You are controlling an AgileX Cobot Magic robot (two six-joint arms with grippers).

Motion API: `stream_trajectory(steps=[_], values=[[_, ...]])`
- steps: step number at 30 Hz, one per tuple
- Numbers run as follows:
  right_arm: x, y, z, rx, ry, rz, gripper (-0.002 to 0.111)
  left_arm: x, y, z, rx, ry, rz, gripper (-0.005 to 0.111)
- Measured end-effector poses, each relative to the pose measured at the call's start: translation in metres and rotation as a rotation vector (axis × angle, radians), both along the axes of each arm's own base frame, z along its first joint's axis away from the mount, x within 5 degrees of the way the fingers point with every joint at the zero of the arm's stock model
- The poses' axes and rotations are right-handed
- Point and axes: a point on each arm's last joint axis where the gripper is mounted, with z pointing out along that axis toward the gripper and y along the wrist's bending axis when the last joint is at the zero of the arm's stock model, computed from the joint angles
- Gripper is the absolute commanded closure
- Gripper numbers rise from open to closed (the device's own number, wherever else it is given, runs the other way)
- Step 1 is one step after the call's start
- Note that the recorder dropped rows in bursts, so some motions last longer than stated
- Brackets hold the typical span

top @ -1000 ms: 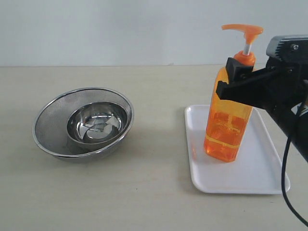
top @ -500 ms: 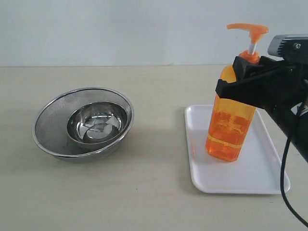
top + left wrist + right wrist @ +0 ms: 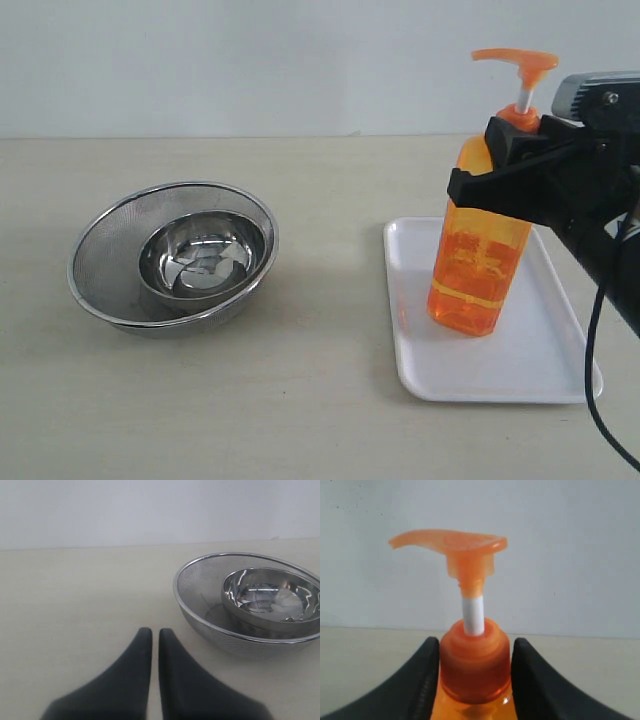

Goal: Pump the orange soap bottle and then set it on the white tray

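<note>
The orange soap bottle (image 3: 475, 270) stands upright on the white tray (image 3: 540, 350), at the tray's left half, with its pump head raised on the white stem. My right gripper (image 3: 478, 160) reaches in from the right and is shut on the bottle's shoulder just under the collar. In the right wrist view the two black fingers (image 3: 422, 680) press both sides of the orange soap bottle (image 3: 475, 665) at its collar. My left gripper (image 3: 155, 632) hangs shut over bare table, holding nothing; it does not show in the exterior view.
A steel mesh strainer (image 3: 100, 270) with a smaller steel bowl (image 3: 203, 255) inside sits on the table at the left. In the left wrist view the strainer (image 3: 210, 610) lies just beyond my left fingertips. The right arm's cable hangs past the tray's right edge.
The right gripper's fingers closed in on the bottle's shoulder. The bottle went from slightly tilted to upright and shifted a little to the right on the tray.
</note>
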Motion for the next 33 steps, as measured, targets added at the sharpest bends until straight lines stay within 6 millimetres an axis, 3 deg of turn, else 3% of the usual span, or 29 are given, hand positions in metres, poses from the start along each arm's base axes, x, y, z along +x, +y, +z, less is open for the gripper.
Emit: stream_trajectory(steps=[10, 18, 21, 33], values=[[-0.002, 0.005, 0.002, -0.079, -0.031, 0.065, 0.108, 0.0, 0.0, 0.0, 0.0, 0.0, 0.0, 0.102], [-0.026, -0.005, 0.045, -0.163, -0.069, 0.146, 0.108, 0.0, 0.0, 0.0, 0.0, 0.0, 0.0, 0.102], [-0.022, -0.009, 0.055, -0.211, -0.036, 0.178, 0.108, 0.0, 0.0, 0.0, 0.0, 0.0, 0.0, 0.102], [-0.007, -0.04, 0.054, -0.198, 0.007, 0.213, 0.108, 0.0, 0.0, 0.0, 0.0, 0.0, 0.0, 0.102]])
